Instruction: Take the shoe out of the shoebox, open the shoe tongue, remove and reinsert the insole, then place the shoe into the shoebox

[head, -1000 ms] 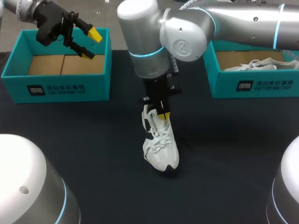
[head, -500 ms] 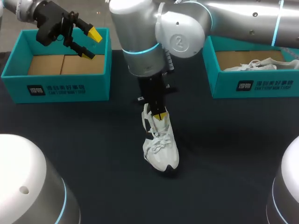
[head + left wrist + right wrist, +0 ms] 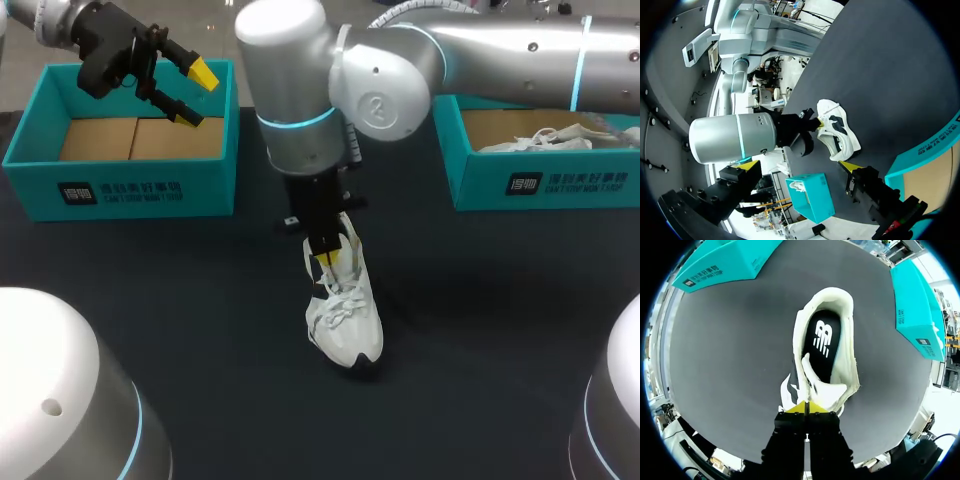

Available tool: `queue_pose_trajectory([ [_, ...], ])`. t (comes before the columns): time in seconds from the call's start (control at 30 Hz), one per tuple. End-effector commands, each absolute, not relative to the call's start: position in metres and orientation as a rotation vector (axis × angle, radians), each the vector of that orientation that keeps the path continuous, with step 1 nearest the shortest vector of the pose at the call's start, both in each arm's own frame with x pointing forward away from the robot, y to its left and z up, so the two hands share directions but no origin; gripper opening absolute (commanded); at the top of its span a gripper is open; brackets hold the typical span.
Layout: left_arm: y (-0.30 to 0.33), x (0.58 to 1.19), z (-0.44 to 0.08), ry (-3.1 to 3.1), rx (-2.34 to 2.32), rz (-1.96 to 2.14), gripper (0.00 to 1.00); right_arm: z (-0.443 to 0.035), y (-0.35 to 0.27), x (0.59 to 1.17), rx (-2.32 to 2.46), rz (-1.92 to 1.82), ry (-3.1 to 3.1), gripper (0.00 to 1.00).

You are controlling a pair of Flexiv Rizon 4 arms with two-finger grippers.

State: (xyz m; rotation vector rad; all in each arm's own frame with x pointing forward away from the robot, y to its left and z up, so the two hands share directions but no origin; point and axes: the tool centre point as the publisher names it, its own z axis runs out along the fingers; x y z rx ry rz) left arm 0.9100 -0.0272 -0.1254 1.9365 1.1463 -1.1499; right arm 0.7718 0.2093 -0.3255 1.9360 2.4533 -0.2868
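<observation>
A white sneaker (image 3: 345, 320) is pictured upright on the dark table (image 3: 180, 300), its tongue (image 3: 815, 375) pinched between the closed yellow tips of the right gripper (image 3: 806, 408) and its black insole (image 3: 823, 340) exposed. The left gripper (image 3: 195, 95) is held with fingers apart above the left shoebox (image 3: 120, 190). A second white shoe (image 3: 540, 140) is seen lying in the right shoebox (image 3: 560, 185).

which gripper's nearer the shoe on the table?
Right. Right gripper is closed on the tongue of the shoe; left gripper hangs open above the left shoebox, well away.
</observation>
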Motion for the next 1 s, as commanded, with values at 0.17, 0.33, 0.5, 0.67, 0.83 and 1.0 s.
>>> queue_pose_trajectory([
  [0.17,-0.027,0.91,-0.125,1.147,1.939,-1.148,1.0,-0.337,0.193,0.783,1.954,-0.386,2.41,0.0],
  [0.33,-0.027,0.91,-0.125,1.147,1.939,-1.148,1.0,-0.344,0.181,0.795,1.977,-0.399,2.362,0.0],
  [0.5,-0.027,0.91,-0.125,1.147,1.939,-1.148,1.0,-0.338,0.182,0.801,1.974,-0.372,2.349,0.0],
  [0.67,-0.027,0.91,-0.125,1.147,1.939,-1.148,1.0,-0.325,0.181,0.796,1.943,-0.365,2.347,0.0],
  [0.83,-0.027,0.91,-0.125,1.147,1.939,-1.148,1.0,-0.317,0.173,0.788,1.934,-0.386,2.316,0.0],
  [1.0,-0.027,0.91,-0.125,1.147,1.939,-1.148,1.0,-0.326,0.164,0.793,1.961,-0.403,2.288,0.0],
])
